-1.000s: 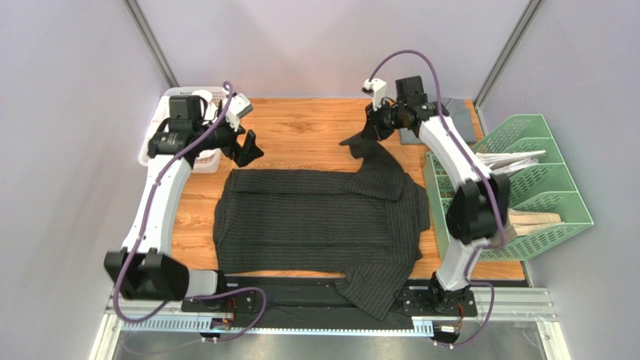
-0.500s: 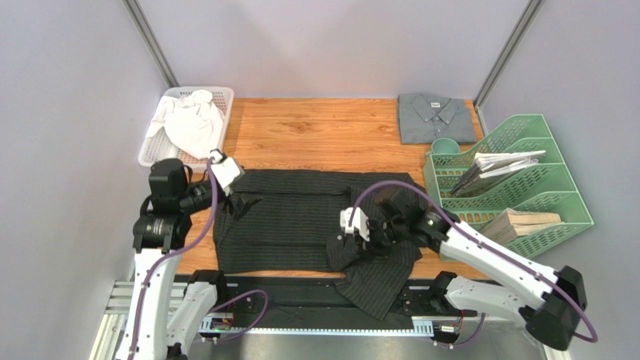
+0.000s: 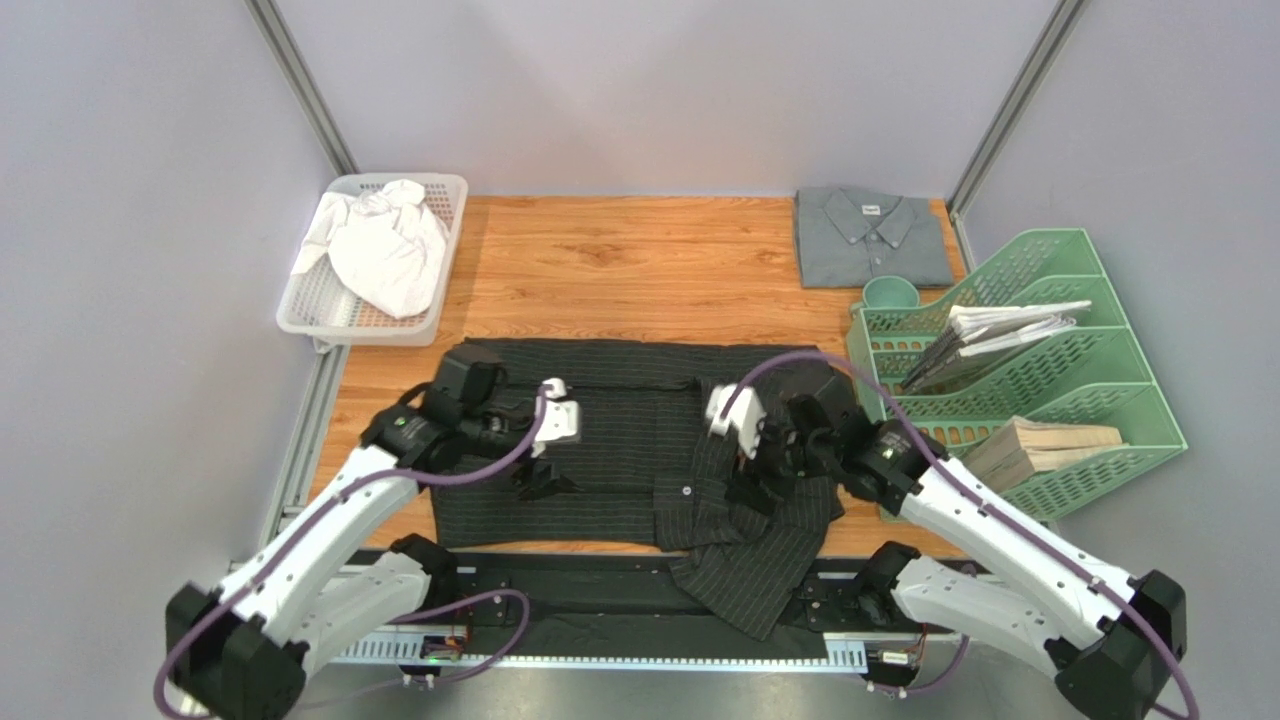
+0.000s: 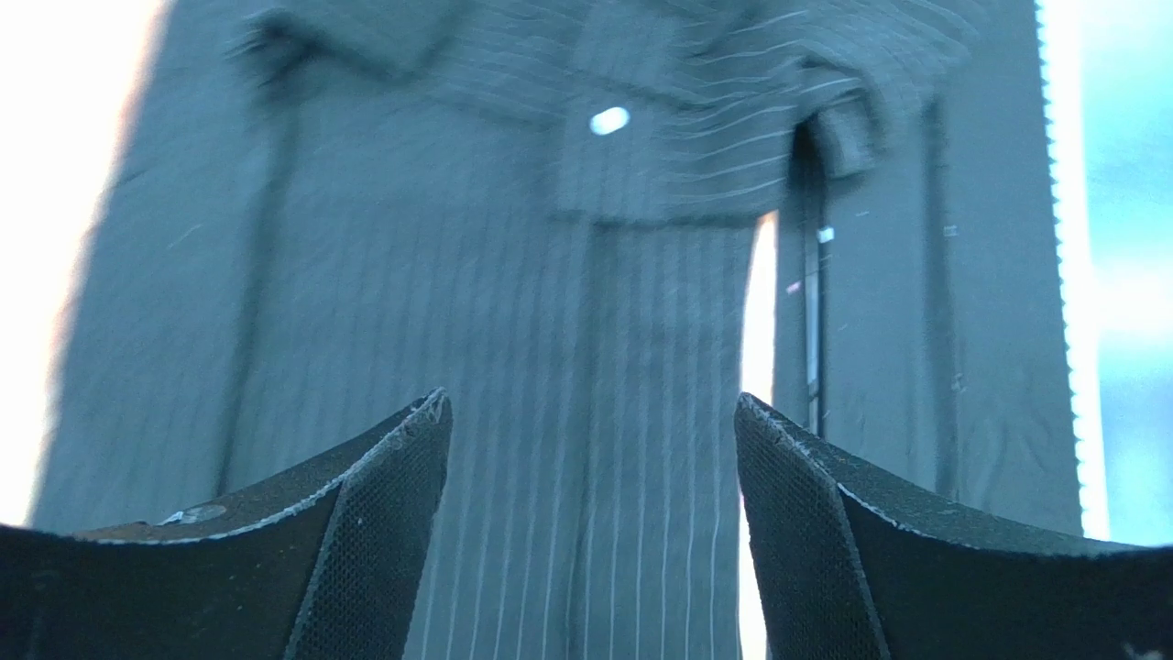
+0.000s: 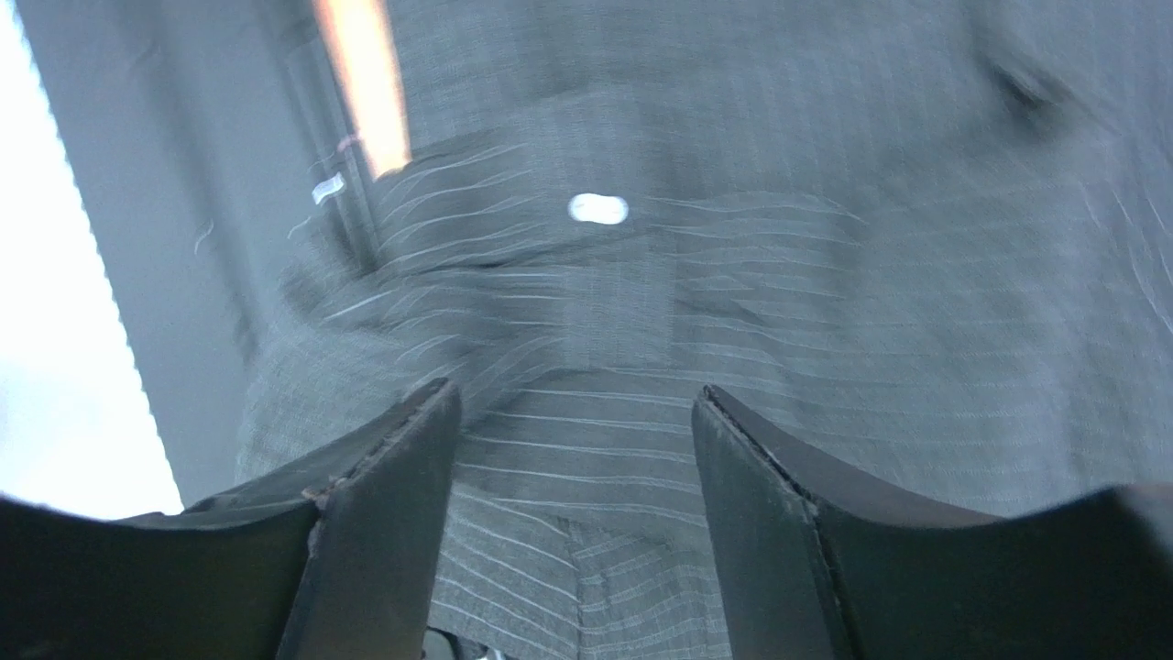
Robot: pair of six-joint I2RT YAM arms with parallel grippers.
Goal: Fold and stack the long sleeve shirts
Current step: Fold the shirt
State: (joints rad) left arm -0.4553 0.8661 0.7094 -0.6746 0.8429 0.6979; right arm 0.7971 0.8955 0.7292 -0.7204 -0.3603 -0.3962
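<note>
2 shirts: black shirt (image 3: 631,435) spread on surface (image 3: 631,255), grey shirt (image 3: 872,236) folded far-right. 2 hands: left hand (image 4: 592,402), right hand (image 5: 576,389), both apart.

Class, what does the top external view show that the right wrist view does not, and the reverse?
Only the top view: the folded grey shirt, the white basket, the green rack and the left gripper. Only the right wrist view: the right gripper close up, its fingers apart with nothing between them. Both: the black pinstriped shirt and a pale button on it.
</note>
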